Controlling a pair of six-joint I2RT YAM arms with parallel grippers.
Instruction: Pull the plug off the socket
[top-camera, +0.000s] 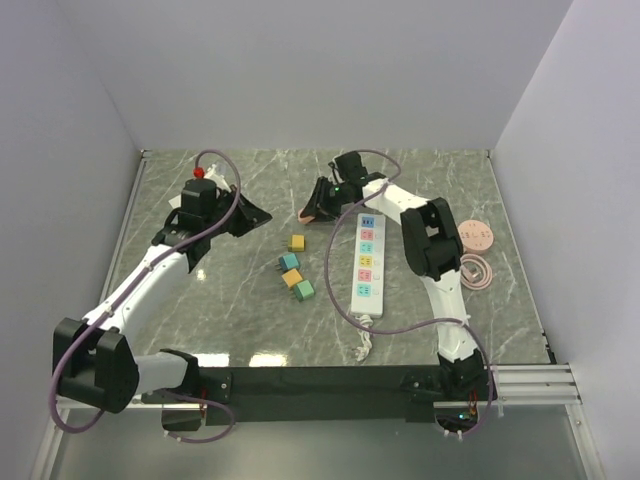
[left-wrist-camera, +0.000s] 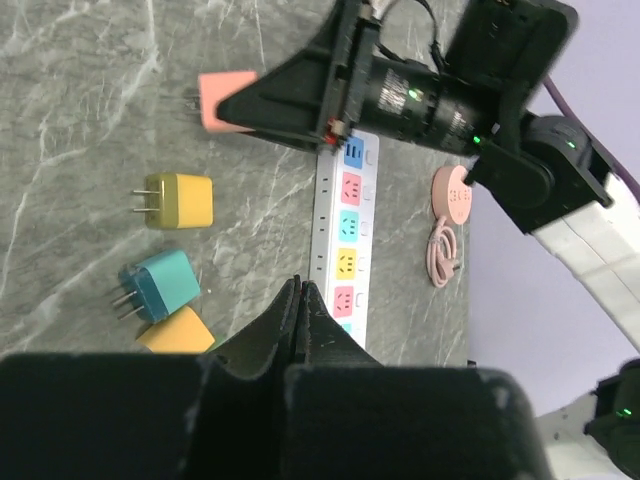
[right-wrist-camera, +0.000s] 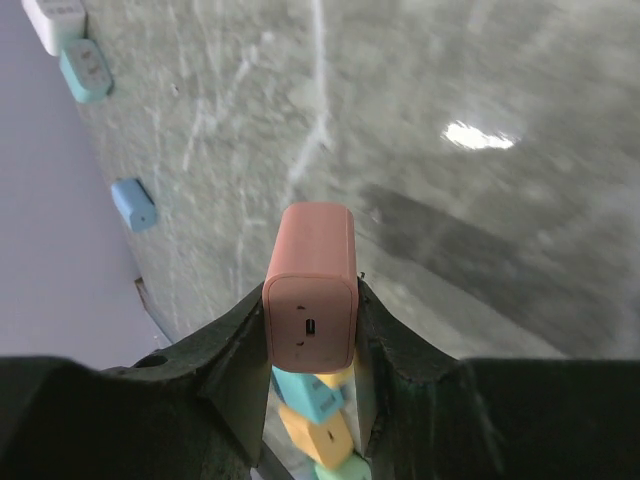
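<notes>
The socket (top-camera: 367, 262) is a long white strip with pastel outlets, lying right of the table's middle; it also shows in the left wrist view (left-wrist-camera: 345, 240). My right gripper (top-camera: 318, 205) is shut on a pink plug (right-wrist-camera: 315, 250), holding it by its sides, off to the left of the strip's far end. The prongs of that plug (left-wrist-camera: 225, 100) point away from the strip, above the marble. My left gripper (top-camera: 262, 215) hangs left of this, its jaws pressed together with nothing between them (left-wrist-camera: 300, 285).
Several loose plugs lie left of the strip: yellow (top-camera: 296, 243), teal (top-camera: 287, 263), orange (top-camera: 292, 278) and green (top-camera: 305, 290). A pink disc (top-camera: 476, 236) and a coiled pink cable (top-camera: 476, 270) lie to the right. Walls enclose the table on three sides.
</notes>
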